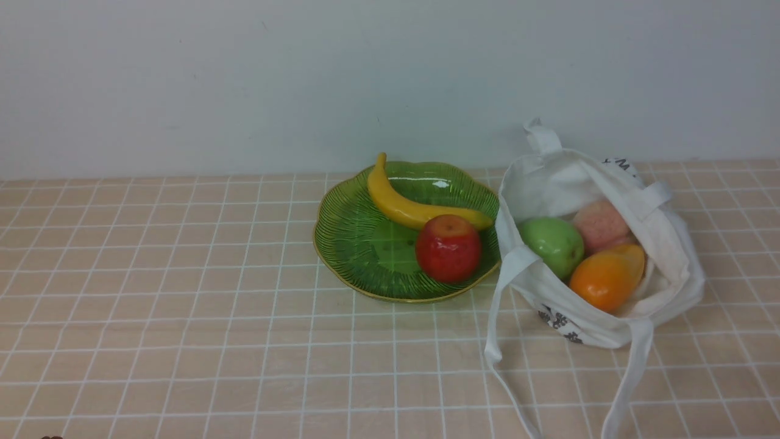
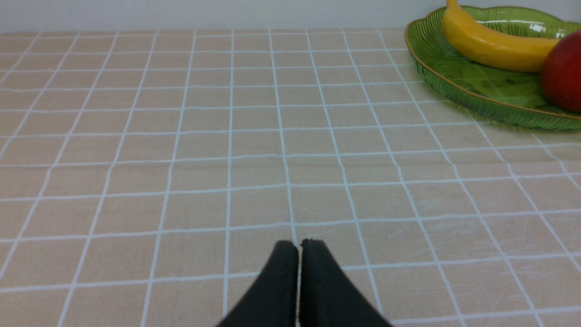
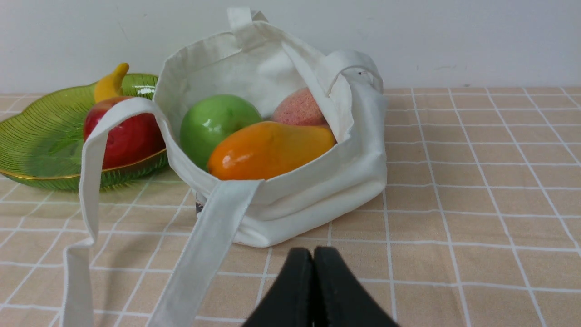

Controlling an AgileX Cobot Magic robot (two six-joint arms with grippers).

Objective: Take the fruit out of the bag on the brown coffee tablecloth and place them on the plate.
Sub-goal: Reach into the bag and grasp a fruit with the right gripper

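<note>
The white cloth bag (image 1: 664, 244) lies open on the tan grid tablecloth (image 1: 183, 292), right of the green plate (image 1: 347, 238). Inside it are a green apple (image 1: 551, 244), a pinkish peach (image 1: 600, 224) and an orange-yellow mango (image 1: 606, 277). The plate holds a yellow banana (image 1: 405, 204) and a red apple (image 1: 449, 248). Neither gripper shows in the front view. My left gripper (image 2: 299, 245) is shut and empty, low over bare cloth, well short of the plate (image 2: 454, 77). My right gripper (image 3: 313, 252) is shut and empty, just short of the bag (image 3: 317, 195), facing the mango (image 3: 268, 150), the apple (image 3: 213, 125) and the peach (image 3: 299, 109).
The bag's long straps (image 1: 627, 384) trail toward the front edge of the cloth, one looped (image 3: 91, 181) between bag and plate. A pale wall (image 1: 244, 79) stands close behind the plate and bag. Bare tablecloth stretches left of the plate.
</note>
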